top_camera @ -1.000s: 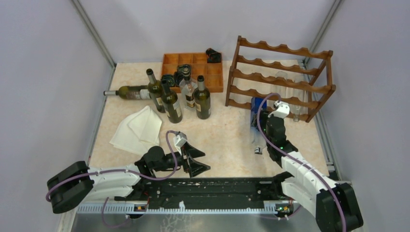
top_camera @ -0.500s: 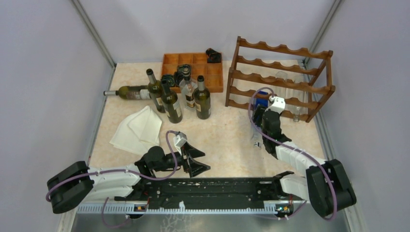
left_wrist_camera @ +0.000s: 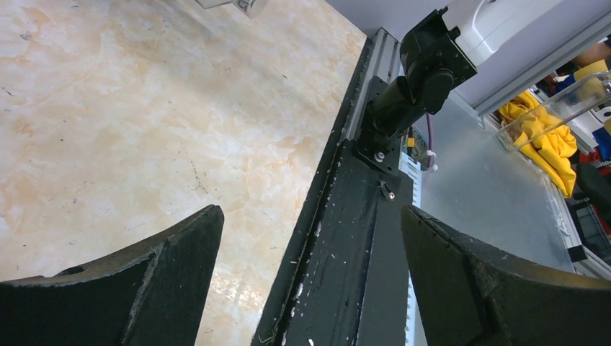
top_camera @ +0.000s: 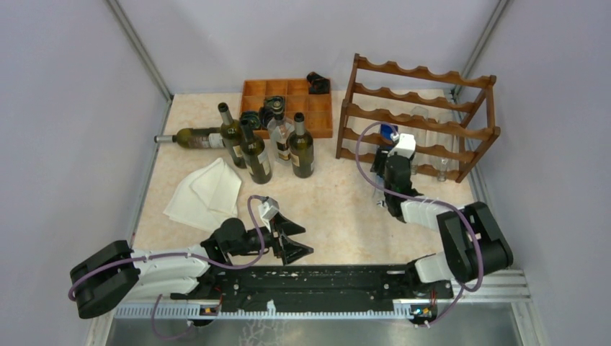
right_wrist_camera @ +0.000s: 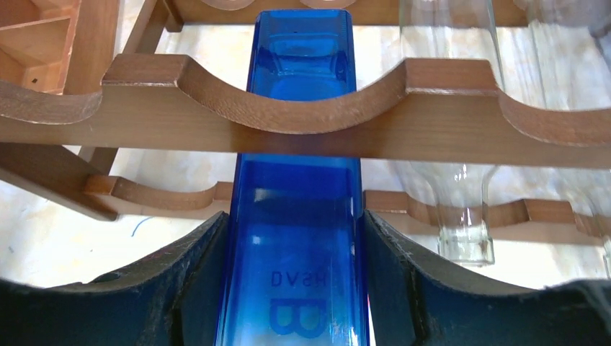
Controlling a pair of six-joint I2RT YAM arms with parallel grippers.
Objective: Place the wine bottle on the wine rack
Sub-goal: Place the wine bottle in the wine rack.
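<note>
The right fingers point(right_wrist_camera: 180, 288) were clamped on the blue wine bottle point(right_wrist_camera: 295, 238), which reached ahead of them beneath a scalloped rail of the wine rack point(right_wrist_camera: 432, 130). A clear bottle point(right_wrist_camera: 461, 209) lay in the next slot to their right. The left fingers point(left_wrist_camera: 173, 288) stood wide apart, empty, above the surface point(left_wrist_camera: 144, 130).

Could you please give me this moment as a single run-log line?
phase: insertion | right gripper: shut on blue bottle | blue bottle: partway into wine rack, under a scalloped rail | left gripper: open, empty
</note>
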